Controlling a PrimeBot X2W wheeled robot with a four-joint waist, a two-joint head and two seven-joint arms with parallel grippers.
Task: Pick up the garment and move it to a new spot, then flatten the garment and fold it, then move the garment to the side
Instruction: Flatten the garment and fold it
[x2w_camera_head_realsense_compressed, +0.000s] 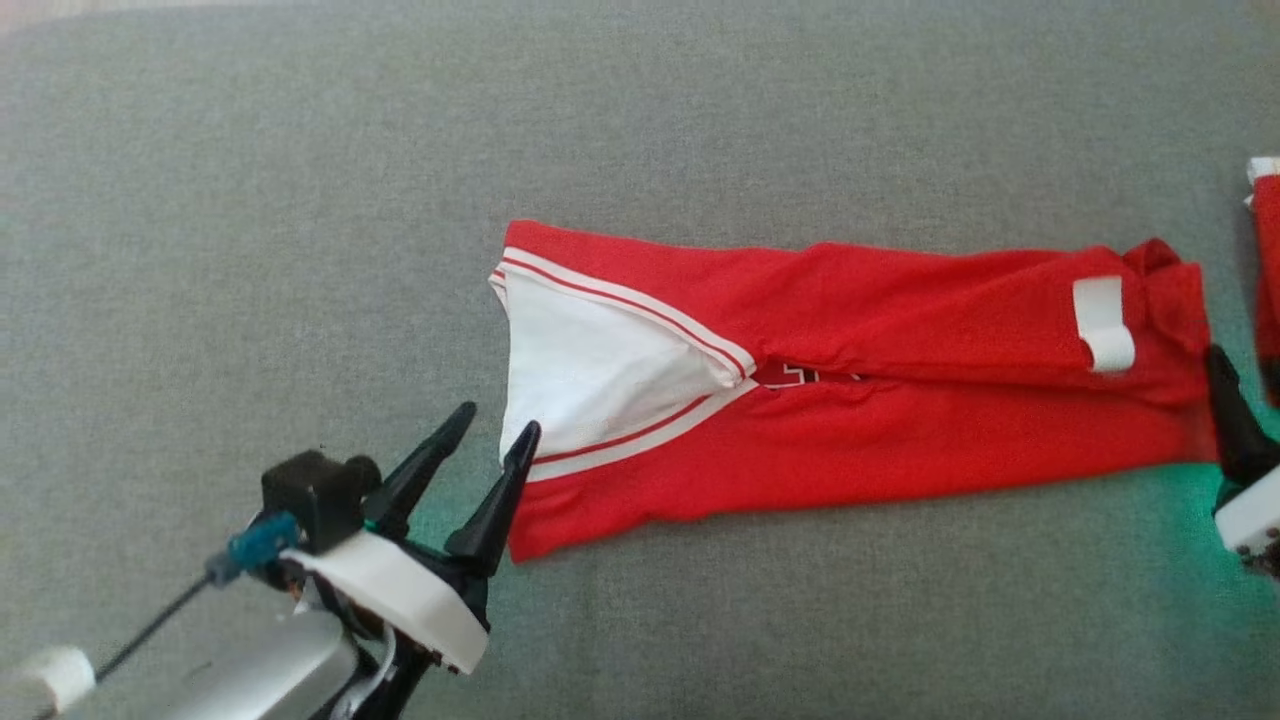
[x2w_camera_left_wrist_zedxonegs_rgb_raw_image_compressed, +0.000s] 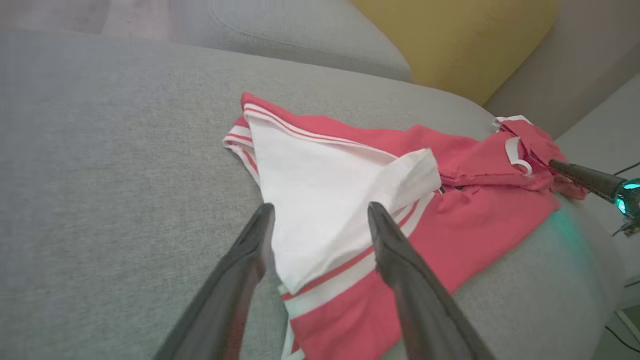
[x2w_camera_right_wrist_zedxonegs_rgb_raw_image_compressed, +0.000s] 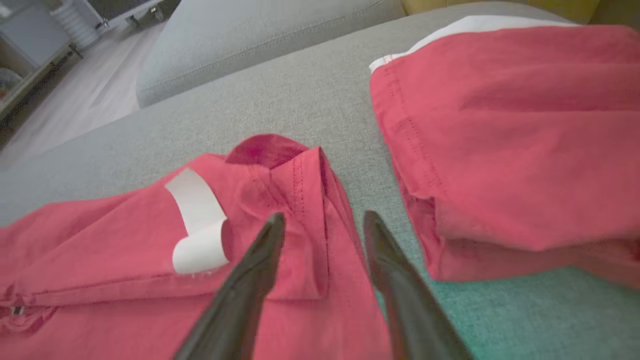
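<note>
The garment (x2w_camera_head_realsense_compressed: 900, 330) is red with white striped trim, a white inner panel and a white tab, and it lies in a long folded strip across the grey cushion (x2w_camera_head_realsense_compressed: 300, 200). My left gripper (x2w_camera_head_realsense_compressed: 497, 420) is open at the strip's left end. In the left wrist view its fingers (x2w_camera_left_wrist_zedxonegs_rgb_raw_image_compressed: 321, 207) straddle the corner of the white panel (x2w_camera_left_wrist_zedxonegs_rgb_raw_image_compressed: 320, 190). My right gripper (x2w_camera_head_realsense_compressed: 1218, 360) is at the strip's right end. Its fingers (x2w_camera_right_wrist_zedxonegs_rgb_raw_image_compressed: 324, 216) stand apart over a raised red hem fold (x2w_camera_right_wrist_zedxonegs_rgb_raw_image_compressed: 310, 210), not pinching it.
A second folded red piece (x2w_camera_right_wrist_zedxonegs_rgb_raw_image_compressed: 500, 140) lies just right of the garment, at the head view's right edge (x2w_camera_head_realsense_compressed: 1268, 260). A yellow cushion (x2w_camera_left_wrist_zedxonegs_rgb_raw_image_compressed: 460, 40) and grey sofa back (x2w_camera_left_wrist_zedxonegs_rgb_raw_image_compressed: 300, 35) stand behind. Floor and furniture (x2w_camera_right_wrist_zedxonegs_rgb_raw_image_compressed: 60, 75) show beyond the cushion edge.
</note>
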